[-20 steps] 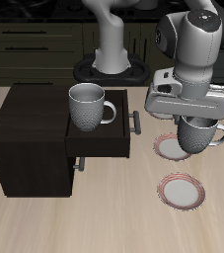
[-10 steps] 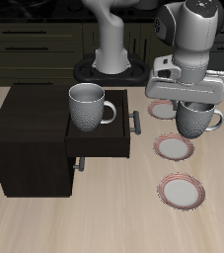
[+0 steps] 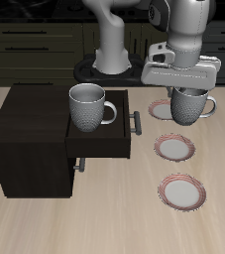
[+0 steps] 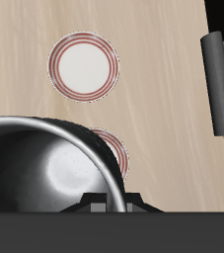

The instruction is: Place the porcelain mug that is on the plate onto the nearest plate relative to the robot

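exterior view: the gripper (image 3: pixel 188 87) grasps the porcelain mug (image 3: pixel 188 103) by its rim and holds it in the air above the plate (image 3: pixel 162 110) farthest back, nearest the robot's base. two more plates lie toward the table's front edge, a middle plate (image 3: pixel 174 148) and a front plate (image 3: pixel 182 191). a second mug (image 3: pixel 87 107) stands in the open drawer of a dark cabinet (image 3: pixel 30 139).

wrist view: the mug's dark inside (image 4: pixel 46 163) fills the foreground, fingers clenched on its rim. two plates lie on the table (image 4: pixel 153 69), one (image 4: pixel 83 66) fully visible and another (image 4: pixel 117 153) partly hidden behind the mug.

Simulated kitchen: dark cabinets (image 3: pixel 35 40) behind.
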### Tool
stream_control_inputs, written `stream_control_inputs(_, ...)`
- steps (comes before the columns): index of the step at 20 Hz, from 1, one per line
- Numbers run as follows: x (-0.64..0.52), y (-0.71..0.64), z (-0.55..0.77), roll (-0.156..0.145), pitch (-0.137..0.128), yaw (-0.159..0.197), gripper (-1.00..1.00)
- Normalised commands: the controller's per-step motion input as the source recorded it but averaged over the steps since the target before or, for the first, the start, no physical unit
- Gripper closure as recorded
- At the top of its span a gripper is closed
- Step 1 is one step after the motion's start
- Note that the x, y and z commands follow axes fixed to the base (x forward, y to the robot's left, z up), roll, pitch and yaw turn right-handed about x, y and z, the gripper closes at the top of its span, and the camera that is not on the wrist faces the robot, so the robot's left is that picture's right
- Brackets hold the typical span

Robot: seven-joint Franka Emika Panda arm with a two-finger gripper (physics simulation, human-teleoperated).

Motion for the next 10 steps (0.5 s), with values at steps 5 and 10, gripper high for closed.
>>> stream_control_inputs(5,-0.34,-0.12,-0.05,0.021,0.009,-0.022,1.00)
stream_control_inputs(10,-0.33,-0.09,-0.03,0.017,0.005,0.001,1.00)
